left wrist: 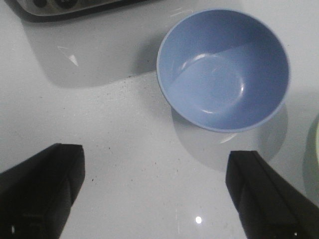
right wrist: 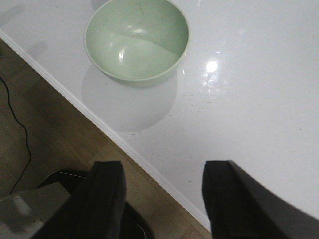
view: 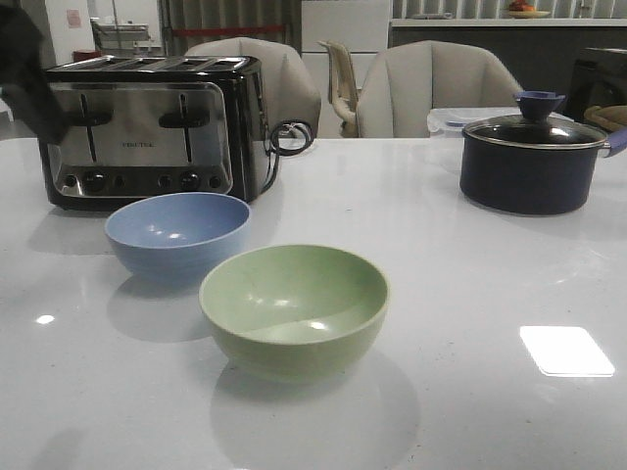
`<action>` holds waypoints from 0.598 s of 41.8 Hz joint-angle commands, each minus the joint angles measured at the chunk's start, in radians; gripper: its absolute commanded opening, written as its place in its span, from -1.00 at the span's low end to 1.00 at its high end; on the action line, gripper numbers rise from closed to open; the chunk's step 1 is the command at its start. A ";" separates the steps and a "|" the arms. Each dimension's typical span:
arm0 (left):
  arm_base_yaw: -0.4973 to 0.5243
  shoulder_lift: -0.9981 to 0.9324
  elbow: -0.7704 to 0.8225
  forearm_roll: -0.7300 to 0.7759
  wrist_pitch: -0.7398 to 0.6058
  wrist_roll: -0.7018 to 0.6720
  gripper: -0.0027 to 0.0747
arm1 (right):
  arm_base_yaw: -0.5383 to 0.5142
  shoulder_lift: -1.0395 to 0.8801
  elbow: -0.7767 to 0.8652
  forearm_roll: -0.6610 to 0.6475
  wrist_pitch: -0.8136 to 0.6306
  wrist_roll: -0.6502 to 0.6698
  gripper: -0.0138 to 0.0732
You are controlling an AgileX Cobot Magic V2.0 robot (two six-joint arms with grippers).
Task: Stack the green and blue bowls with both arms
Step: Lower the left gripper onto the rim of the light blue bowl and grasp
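Observation:
The blue bowl (view: 177, 236) stands upright and empty on the white table, left of centre, just in front of the toaster. The green bowl (view: 294, 307) stands upright and empty beside it, nearer the front edge; the two are close but apart. In the left wrist view my left gripper (left wrist: 154, 191) is open and empty above bare table, short of the blue bowl (left wrist: 223, 69). In the right wrist view my right gripper (right wrist: 162, 199) is open and empty over the table's front edge, short of the green bowl (right wrist: 136, 40). Only part of the left gripper shows in the front view.
A black and chrome toaster (view: 147, 129) with a coiled cord stands at the back left. A dark navy lidded pot (view: 532, 160) stands at the back right. Chairs stand behind the table. The table's front edge (right wrist: 124, 147) and wooden floor show below the right gripper.

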 commanded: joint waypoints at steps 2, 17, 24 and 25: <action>-0.009 0.128 -0.133 -0.017 -0.046 -0.006 0.72 | -0.003 -0.008 -0.026 0.006 -0.057 -0.003 0.39; -0.009 0.486 -0.378 -0.095 -0.046 -0.006 0.71 | -0.003 -0.008 -0.026 0.006 -0.057 -0.003 0.39; -0.009 0.545 -0.409 -0.095 -0.034 -0.006 0.51 | -0.003 -0.008 -0.026 0.006 -0.057 -0.003 0.39; -0.009 0.545 -0.409 -0.095 -0.034 -0.006 0.42 | -0.003 -0.008 -0.026 0.006 -0.057 -0.003 0.39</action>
